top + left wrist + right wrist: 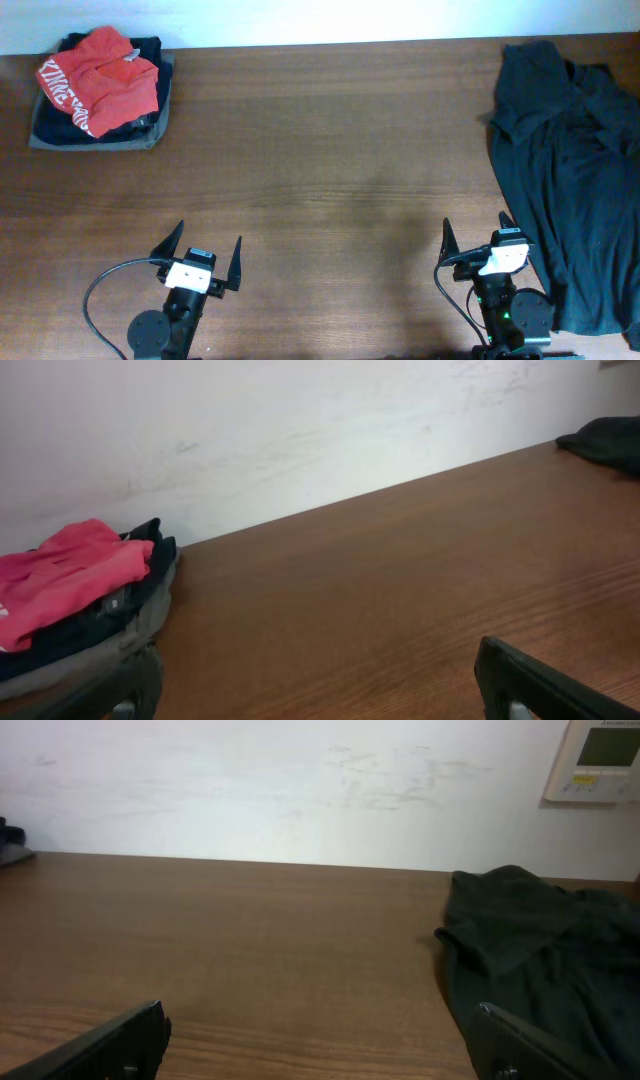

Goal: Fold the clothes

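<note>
While both arms sit at the near edge of the table (330, 150), the left gripper (210, 232) and right gripper (475, 222) stand with fingers spread wide, holding nothing. Crumpled and unfolded, a dark teal-grey T-shirt (565, 180) lies from 1 to 4 o'clock of the right gripper, just beside it, its long axis running 6 to 12 down the table's right side. The right arm is much the nearer. Far off at 11 o'clock of the left gripper sits a stack of folded clothes (95, 125), a red garment (100, 75) uppermost. Only the right wrist view shows a wall panel (600, 760) beyond the shirt, and only the overhead view shows its whole spread.
</note>
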